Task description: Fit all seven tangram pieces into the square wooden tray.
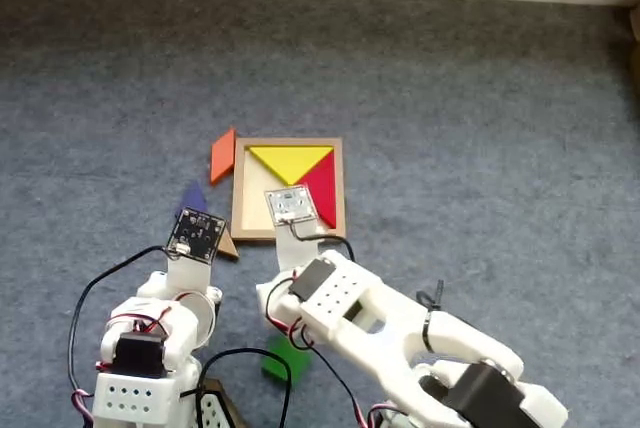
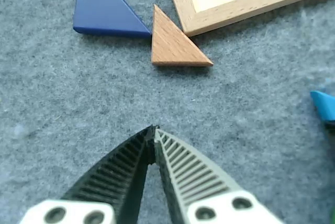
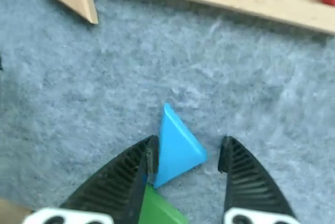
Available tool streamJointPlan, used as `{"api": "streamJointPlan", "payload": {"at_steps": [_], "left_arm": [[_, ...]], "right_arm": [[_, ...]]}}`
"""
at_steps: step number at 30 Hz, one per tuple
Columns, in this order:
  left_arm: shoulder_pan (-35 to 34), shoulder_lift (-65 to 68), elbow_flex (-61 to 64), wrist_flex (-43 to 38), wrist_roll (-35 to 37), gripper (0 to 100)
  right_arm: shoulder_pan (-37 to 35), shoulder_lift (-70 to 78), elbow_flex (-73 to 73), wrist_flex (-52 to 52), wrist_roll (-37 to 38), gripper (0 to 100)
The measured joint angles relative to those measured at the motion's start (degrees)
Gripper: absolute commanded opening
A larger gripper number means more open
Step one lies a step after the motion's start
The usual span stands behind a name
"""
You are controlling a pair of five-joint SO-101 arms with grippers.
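While left tool (image 2: 153, 134) is pinched empty, right tool (image 3: 189, 144) gapes around partly hidden light-blue triangle (image 3: 174, 148).

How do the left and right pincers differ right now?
The left pincer is shut and empty; the right pincer is open. The left faces bare carpet short of the wood triangle; the right has the light blue triangle between its jaws. Both sit outside the wooden tray, near its edge.

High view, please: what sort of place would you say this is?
Likely a robot practice bench: grey felt-like mat, left arm beside right arm, a wooden tray with coloured tangram pieces.
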Motion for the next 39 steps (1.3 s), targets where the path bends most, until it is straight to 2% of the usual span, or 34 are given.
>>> {"api": "streamJointPlan", "payload": {"at_steps": [12,17,20,31,39], "left_arm": [[0.00,0.00,0.00,0.00,0.00,1],[0.00,0.00,0.00,0.00,0.00,1],[0.00,0.00,0.00,0.00,0.00,1],[0.00,0.00,0.00,0.00,0.00,1],[0.00,0.00,0.00,0.00,0.00,1]], "right_arm": [[-1.85,3.52,-1.85,0.00,0.00,17.7],[-1.85,3.60,-1.85,0.09,0.09,5.4],[-1.76,3.69,-1.85,0.18,0.18,3.7],[2.29,2.73,-1.67,1.49,11.08,3.4],[9.76,-5.80,-1.58,2.73,25.32,3.4]]}}
